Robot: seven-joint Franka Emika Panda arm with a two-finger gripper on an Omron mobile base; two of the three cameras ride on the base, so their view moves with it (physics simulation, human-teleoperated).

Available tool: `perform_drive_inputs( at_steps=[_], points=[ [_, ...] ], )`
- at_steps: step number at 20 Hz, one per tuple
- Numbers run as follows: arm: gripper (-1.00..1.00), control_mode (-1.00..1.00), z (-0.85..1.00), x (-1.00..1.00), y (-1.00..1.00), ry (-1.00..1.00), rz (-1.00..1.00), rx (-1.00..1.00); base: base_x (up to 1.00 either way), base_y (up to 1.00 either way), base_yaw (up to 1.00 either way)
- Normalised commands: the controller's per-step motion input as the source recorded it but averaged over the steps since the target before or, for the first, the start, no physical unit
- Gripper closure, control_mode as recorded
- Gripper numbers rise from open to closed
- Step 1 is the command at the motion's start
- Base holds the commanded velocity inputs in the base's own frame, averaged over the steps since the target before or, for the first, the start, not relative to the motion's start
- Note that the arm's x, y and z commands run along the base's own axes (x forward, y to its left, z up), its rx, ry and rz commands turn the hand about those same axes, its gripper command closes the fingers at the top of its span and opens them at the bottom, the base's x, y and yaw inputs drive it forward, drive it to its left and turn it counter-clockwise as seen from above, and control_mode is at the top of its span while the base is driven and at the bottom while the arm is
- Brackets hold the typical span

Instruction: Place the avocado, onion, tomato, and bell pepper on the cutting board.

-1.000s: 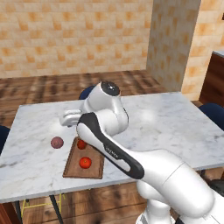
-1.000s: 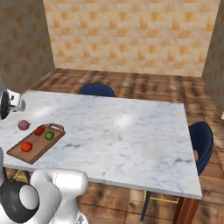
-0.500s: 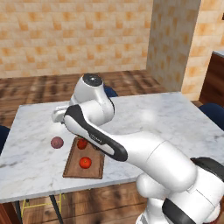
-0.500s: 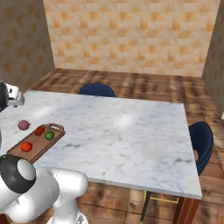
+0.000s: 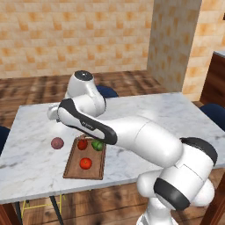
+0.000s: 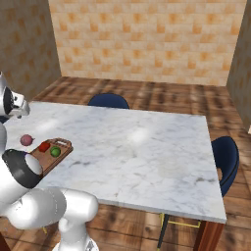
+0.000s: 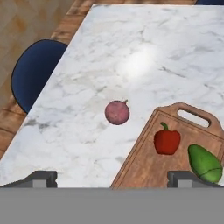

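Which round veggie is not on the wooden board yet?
The onion, the dull purple ball. It sits on the marble table beside the cutting board, while the others lie on the board.

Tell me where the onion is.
The onion lies on the marble table, just off the cutting board's long edge, nearest the red pepper.

At frame left, the onion [image 6: 26, 140] sat on the marble table [image 6: 147, 152] just beside the cutting board [image 6: 47, 158], which held the avocado [image 6: 55, 152] and a red vegetable [image 6: 44, 146].
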Motion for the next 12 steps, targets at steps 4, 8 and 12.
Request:
perform_drive_inputs(
  at_steps=[4,8,12],
  points=[
    [-1.0,-1.0,-0.43,0.29,0.17,0.07,0.0,-0.05,0.0,0.0,0.0],
    [-1.0,-1.0,-0.3,0.31,0.19,0.05,0.0,-0.03,0.0,0.0,0.0],
    [-1.0,-1.0,-0.19,0.36,0.21,0.04,0.0,-0.01,0.0,0.0,0.0]
  ],
)
